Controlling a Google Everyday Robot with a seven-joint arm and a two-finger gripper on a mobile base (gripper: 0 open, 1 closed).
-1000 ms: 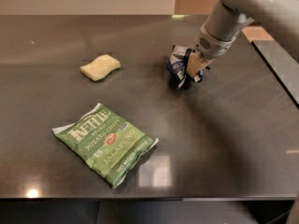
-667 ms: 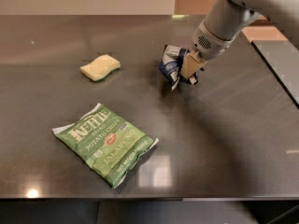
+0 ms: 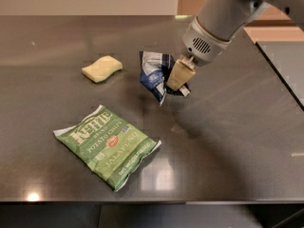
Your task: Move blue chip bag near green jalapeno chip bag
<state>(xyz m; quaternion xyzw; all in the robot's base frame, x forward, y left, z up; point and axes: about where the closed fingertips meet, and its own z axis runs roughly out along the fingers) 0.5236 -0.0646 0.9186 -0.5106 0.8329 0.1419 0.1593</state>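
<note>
The blue chip bag (image 3: 155, 74) is a small crumpled navy and white bag, held off the dark table at centre. My gripper (image 3: 177, 76) comes in from the upper right and is shut on the bag's right side; one tan finger (image 3: 176, 73) shows in front of it. The green jalapeno chip bag (image 3: 108, 145) lies flat on the table at the lower left, with white lettering and crimped ends. The blue bag hangs above and to the right of the green bag, apart from it.
A pale yellow sponge (image 3: 101, 68) lies on the dark table (image 3: 228, 141) to the left of the blue bag. The table's right edge (image 3: 280, 75) runs diagonally beside a grey surface. The front edge is just below the green bag.
My gripper has lifted the blue chip bag and carried it left and toward the front, closer to the green bag. The green bag and sponge have not moved.
</note>
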